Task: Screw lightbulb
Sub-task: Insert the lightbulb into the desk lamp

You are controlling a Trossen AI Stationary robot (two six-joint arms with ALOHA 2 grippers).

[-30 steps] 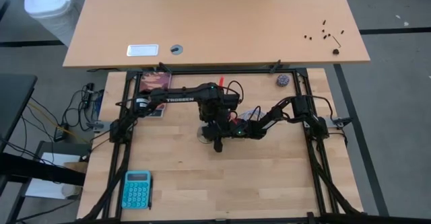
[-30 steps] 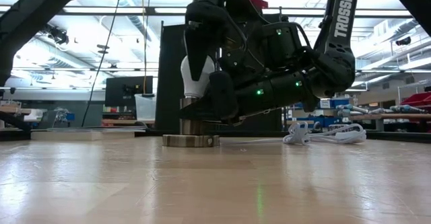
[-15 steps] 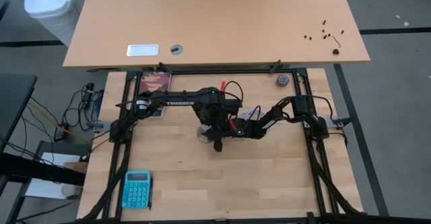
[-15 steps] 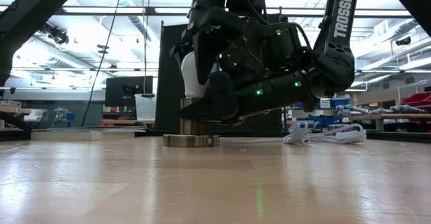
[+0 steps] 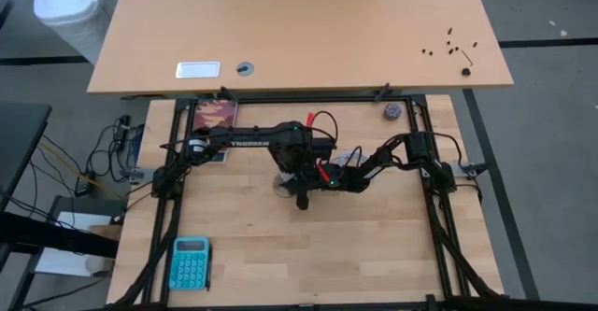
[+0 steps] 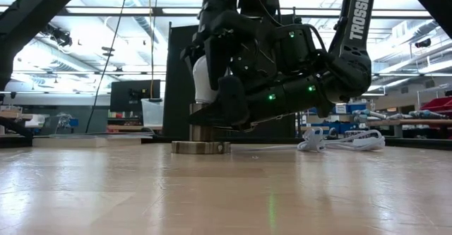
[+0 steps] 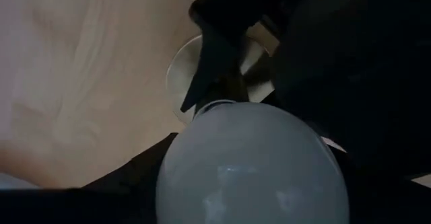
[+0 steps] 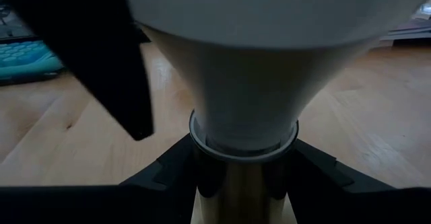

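The white lightbulb [image 6: 198, 80] stands upright, its screw base down in the brass neck [image 8: 236, 194] of a round metal socket [image 6: 200, 147] at mid-table. My left gripper [image 6: 210, 64] hangs straight down over the lightbulb [image 7: 252, 167] and is shut on it. My right gripper [image 8: 239, 177] reaches in low from the table's right and is shut on the socket's neck, just under the bulb. In the high view, both arms cover the bulb and most of the socket [image 5: 279, 189]. My left gripper pinches the lightbulb's wide glass part [image 7: 182, 163] between its two fingers, which come from above and point down. The bulb stands upright with its base in the socket's neck. My right gripper pinches the socket's brass neck [image 8: 222, 183] between its two fingers [image 8: 161, 170], coming nearly level from the table's right. The socket's flat disc rests on the table.
A teal calculator [image 5: 190, 262] lies near the front left corner. A small purplish ball [image 5: 391, 112] sits at the far right, and a white cord [image 6: 339, 140] lies coiled behind the arms. Black frame rails [image 5: 439, 227] line the table's sides.
My left gripper has rolled about its downward-pointing axis, still shut on the lightbulb. In the low view its front finger has swung across the glass toward the right. Its place has not shifted. My right gripper and the socket have kept still.
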